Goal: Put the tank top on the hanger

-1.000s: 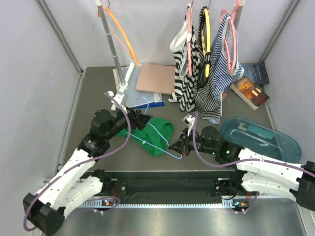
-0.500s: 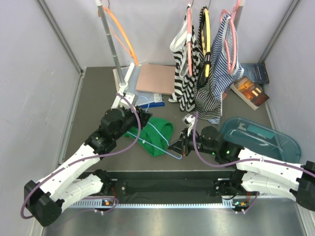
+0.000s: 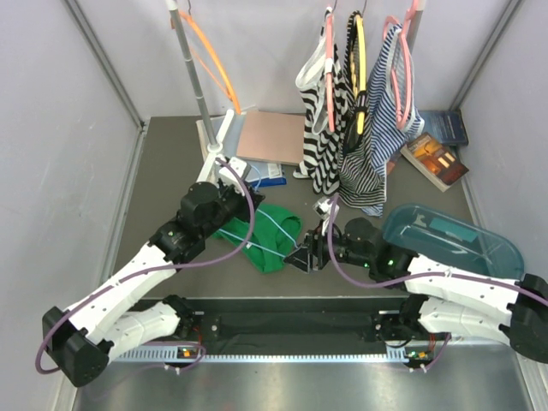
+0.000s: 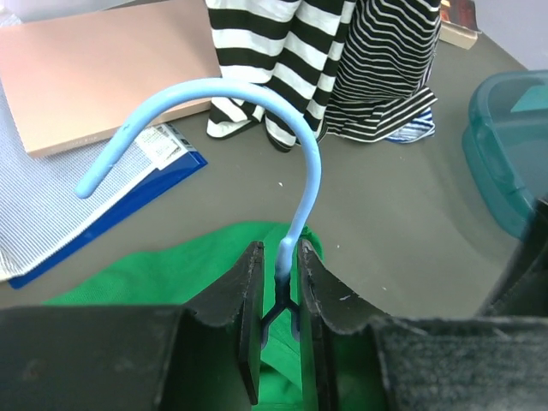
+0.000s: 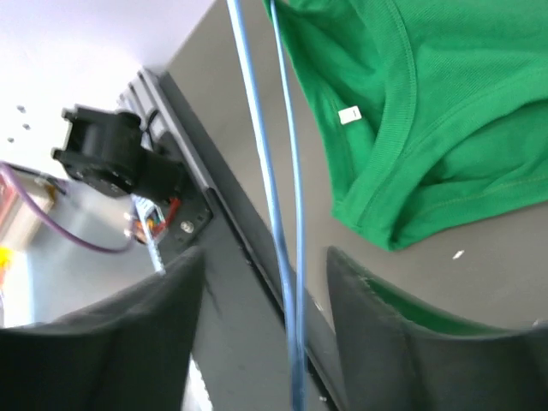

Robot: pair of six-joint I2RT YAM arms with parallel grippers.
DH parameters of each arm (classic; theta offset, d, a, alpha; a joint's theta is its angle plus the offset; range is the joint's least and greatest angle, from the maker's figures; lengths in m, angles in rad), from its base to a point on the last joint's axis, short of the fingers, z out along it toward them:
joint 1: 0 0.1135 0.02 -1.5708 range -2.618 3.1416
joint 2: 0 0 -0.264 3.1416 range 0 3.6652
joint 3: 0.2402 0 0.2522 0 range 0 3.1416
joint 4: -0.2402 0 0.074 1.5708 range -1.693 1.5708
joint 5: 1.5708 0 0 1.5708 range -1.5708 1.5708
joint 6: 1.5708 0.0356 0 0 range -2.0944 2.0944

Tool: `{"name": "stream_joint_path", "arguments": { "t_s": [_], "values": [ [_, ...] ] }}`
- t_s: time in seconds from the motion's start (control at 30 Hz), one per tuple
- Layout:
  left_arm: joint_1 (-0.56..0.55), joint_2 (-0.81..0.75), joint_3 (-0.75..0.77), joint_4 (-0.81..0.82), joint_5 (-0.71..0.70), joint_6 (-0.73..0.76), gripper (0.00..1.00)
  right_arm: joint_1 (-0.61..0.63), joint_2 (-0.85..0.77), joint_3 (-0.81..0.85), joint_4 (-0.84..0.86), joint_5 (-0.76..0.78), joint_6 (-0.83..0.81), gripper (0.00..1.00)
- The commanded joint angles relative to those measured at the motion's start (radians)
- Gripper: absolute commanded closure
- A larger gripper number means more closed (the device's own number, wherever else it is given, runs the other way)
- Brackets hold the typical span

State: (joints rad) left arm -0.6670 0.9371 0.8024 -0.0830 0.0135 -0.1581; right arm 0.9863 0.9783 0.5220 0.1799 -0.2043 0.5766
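**Hard to read.** From above, the left gripper (image 3: 233,208) hid its own jaws and covered the left edge of the tank top (image 3: 276,233). The hanger (image 4: 313,167) was a faint line against the green there. Its two wires ran off the bottom of the right wrist view, so the near corner could not be seen.

**Hanger.** Thin, light blue. Long axis diagonal, hook at far left, body running near and right across the tank top.

**Left gripper** (image 4: 278,257). Clamped on the hanger's neck, just under the hook.

**Right gripper** (image 5: 264,257). Fingers apart (both wires passing between them, touching neither).

**Tank top.** Crumpled mid-table between the two grippers, white label (image 5: 348,115) showing.
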Motion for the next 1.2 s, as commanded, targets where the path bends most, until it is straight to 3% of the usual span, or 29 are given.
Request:
{"name": "stream_joint_path", "arguments": {
  "t_s": [0.0,0.03,0.13,0.2,0.37,0.53,0.67,0.9,1.17],
  "values": [
    [-0.006,0.022,0.095,-0.020,0.034,0.089,1.00,0.011,0.002,0.084,0.000,0.020,-0.021,0.30],
    [-0.006,0.028,0.106,-0.047,0.048,0.130,1.00,0.008,-0.003,0.095,-0.022,0.028,-0.030,0.17],
    [-0.006,0.035,0.115,-0.077,0.092,0.211,1.00,0.002,-0.052,0.150,-0.132,0.083,-0.072,0.07],
    [-0.009,0.025,0.087,-0.061,0.089,0.213,1.00,-0.033,-0.096,0.196,-0.244,0.143,-0.089,0.05],
    [-0.009,-0.017,0.026,-0.029,0.082,0.233,1.00,-0.201,-0.179,0.227,-0.359,0.097,-0.063,0.03],
    [-0.011,-0.070,-0.014,-0.009,0.075,0.242,1.00,-0.255,-0.069,0.155,-0.320,0.054,-0.029,0.08],
    [-0.011,-0.078,-0.023,-0.012,0.074,0.244,1.00,-0.252,0.060,0.072,-0.138,-0.010,0.017,0.19],
    [-0.011,-0.077,-0.026,-0.012,0.072,0.242,1.00,-0.089,0.330,0.127,0.022,-0.009,0.040,0.29],
    [-0.016,-0.087,-0.034,-0.015,0.060,0.247,1.00,-0.017,0.588,0.199,0.245,-0.076,0.117,0.33]
  ]
}}
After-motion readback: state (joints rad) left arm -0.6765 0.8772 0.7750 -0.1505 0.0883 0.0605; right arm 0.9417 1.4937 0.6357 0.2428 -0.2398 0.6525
